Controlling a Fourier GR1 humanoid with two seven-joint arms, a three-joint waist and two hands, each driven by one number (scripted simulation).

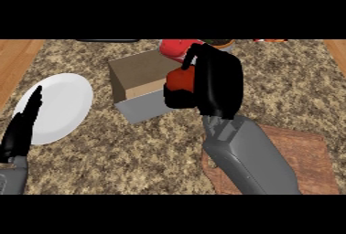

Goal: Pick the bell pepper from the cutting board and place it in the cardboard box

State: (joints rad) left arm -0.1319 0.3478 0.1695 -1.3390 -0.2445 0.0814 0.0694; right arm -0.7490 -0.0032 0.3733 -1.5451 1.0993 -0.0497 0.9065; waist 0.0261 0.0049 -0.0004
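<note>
Granite counter bears plate, cardboard box, cutting board.

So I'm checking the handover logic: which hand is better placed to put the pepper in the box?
Right hand: it holds the bell pepper over the cardboard box. Left hand rests by the plate.

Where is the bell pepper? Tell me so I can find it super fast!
Find the open cardboard box in the middle of the speckled counter, right of the white plate. Over the box's right edge is the robot's black right hand, curled around the bell pepper. The pepper is the shiny red-orange lump showing between the black fingers; nothing else is being held.
</note>
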